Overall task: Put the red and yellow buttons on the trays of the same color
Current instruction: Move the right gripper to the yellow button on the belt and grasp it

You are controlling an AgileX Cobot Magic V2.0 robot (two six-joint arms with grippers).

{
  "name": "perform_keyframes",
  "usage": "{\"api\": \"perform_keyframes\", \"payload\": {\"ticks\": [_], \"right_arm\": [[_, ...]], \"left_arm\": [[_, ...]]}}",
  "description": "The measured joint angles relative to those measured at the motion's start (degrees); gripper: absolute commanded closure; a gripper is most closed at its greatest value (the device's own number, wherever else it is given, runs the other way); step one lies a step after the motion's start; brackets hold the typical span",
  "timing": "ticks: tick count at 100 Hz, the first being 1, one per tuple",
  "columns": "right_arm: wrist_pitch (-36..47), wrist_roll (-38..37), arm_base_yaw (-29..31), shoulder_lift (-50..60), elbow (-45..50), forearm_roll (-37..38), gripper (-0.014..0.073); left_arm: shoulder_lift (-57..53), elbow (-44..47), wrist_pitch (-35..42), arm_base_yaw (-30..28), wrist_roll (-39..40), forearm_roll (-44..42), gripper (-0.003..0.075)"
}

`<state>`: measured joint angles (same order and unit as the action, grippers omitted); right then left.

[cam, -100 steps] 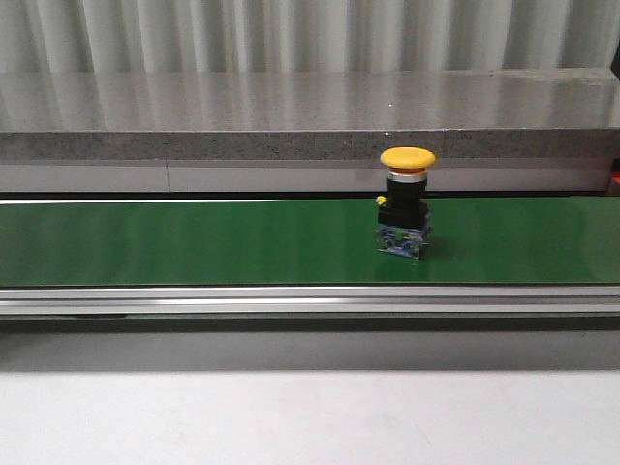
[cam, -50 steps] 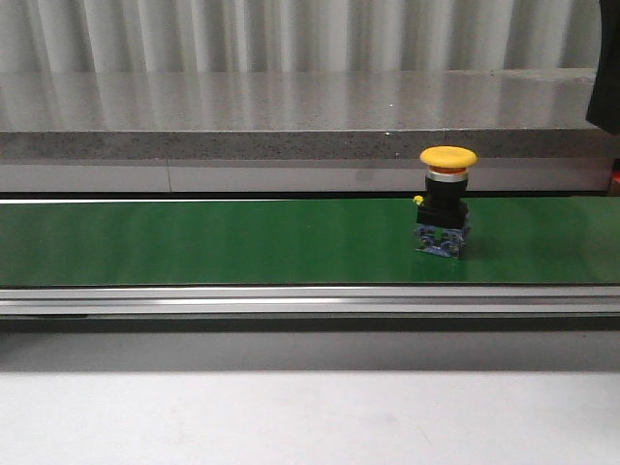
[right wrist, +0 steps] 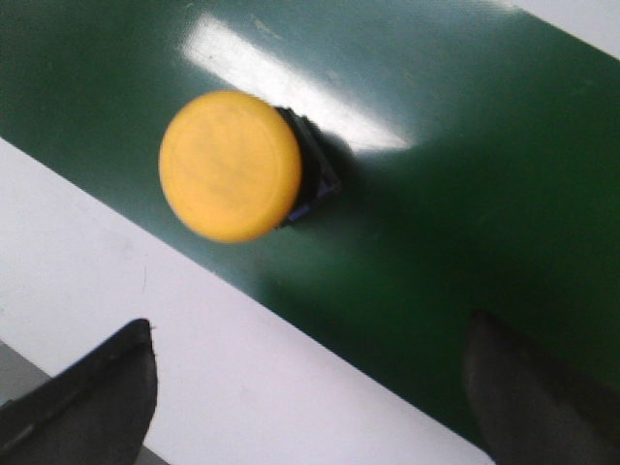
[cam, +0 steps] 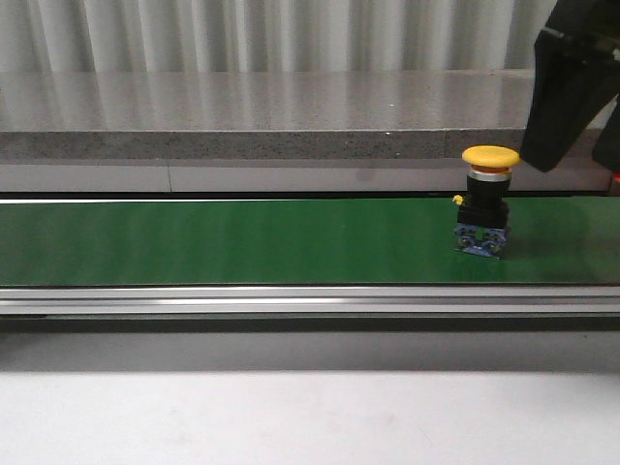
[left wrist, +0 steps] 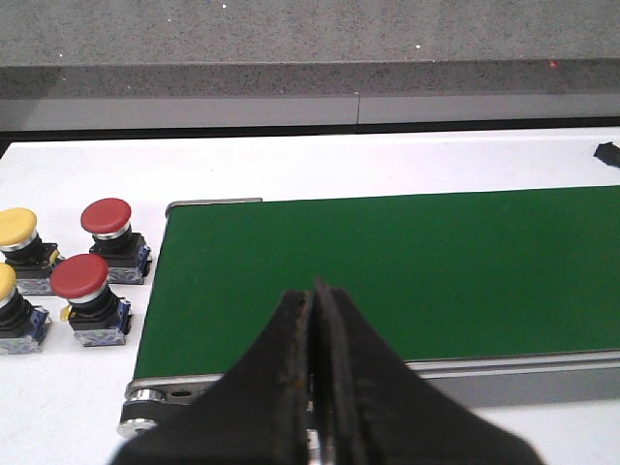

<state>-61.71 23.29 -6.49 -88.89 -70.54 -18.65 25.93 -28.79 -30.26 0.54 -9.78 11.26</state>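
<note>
Green conveyor belt carried one yellow button, stood upright, cap up (right end). Right gripper was spread wide above it, touching nothing; left gripper was pressed together, empty.

Yellow button (upright) on belt

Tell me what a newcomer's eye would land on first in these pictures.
First, the yellow button standing upright on the green belt, toward its right end in the front view, with the open right gripper above it. Then the cluster of red and yellow spare buttons on the white surface beside the belt's end, seen past the shut left gripper.
</note>
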Motion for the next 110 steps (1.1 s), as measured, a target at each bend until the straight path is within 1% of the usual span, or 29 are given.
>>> {"api": "perform_keyframes", "payload": {"ticks": [14, 40, 47, 54, 59, 61, 66, 73, 77, 96, 103, 110], "right_arm": [[2.7, 1.0, 0.0, -2.7, 0.0, -1.5, -0.0042], [9.8, 1.2, 0.0, -5.2, 0.0, -1.6, -0.003], [10.5, 1.2, 0.0, -5.6, 0.0, -1.7, 0.0039], [10.6, 1.2, 0.0, -6.2, 0.0, -1.7, 0.0167], [10.6, 1.2, 0.0, -6.4, 0.0, -1.7, 0.0288], [10.6, 1.2, 0.0, -6.4, 0.0, -1.7, 0.0319], [10.2, 1.2, 0.0, -6.4, 0.0, -1.7, 0.0429], [9.6, 1.2, 0.0, -6.4, 0.0, -1.7, 0.0512], [9.2, 1.4, 0.0, -6.4, 0.0, -1.7, 0.0524], [7.7, 0.2, 0.3, -4.8, 0.0, -1.2, 0.0524], [7.3, -2.3, 1.1, -2.5, 0.0, 1.0, 0.0524], [6.8, -5.9, 2.9, 0.1, 0.0, 4.8, 0.0524]], "left_arm": [[0.0, 0.0, 0.0, 0.0, 0.0, 0.0, 0.074], [0.0, 0.0, 0.0, 0.0, 0.0, 0.0, 0.074], [0.0, 0.0, 0.0, 0.0, 0.0, 0.0, 0.074], [0.0, 0.0, 0.0, 0.0, 0.0, 0.0, 0.074], [0.0, 0.0, 0.0, 0.0, 0.0, 0.0, 0.074], [0.0, 0.0, 0.0, 0.0, 0.0, 0.0, 0.074], [0.0, 0.0, 0.0, 0.0, 0.0, 0.0, 0.074], [0.0, 0.0, 0.0, 0.0, 0.0, 0.0, 0.074], [0.0, 0.0, 0.0, 0.0, 0.0, 0.0, 0.074], [0.0, 0.0, 0.0, 0.0, 0.0, 0.0, 0.074], [0.0, 0.0, 0.0, 0.0, 0.0, 0.0, 0.074], [0.0, 0.0, 0.0, 0.0, 0.0, 0.0, 0.074]]}}
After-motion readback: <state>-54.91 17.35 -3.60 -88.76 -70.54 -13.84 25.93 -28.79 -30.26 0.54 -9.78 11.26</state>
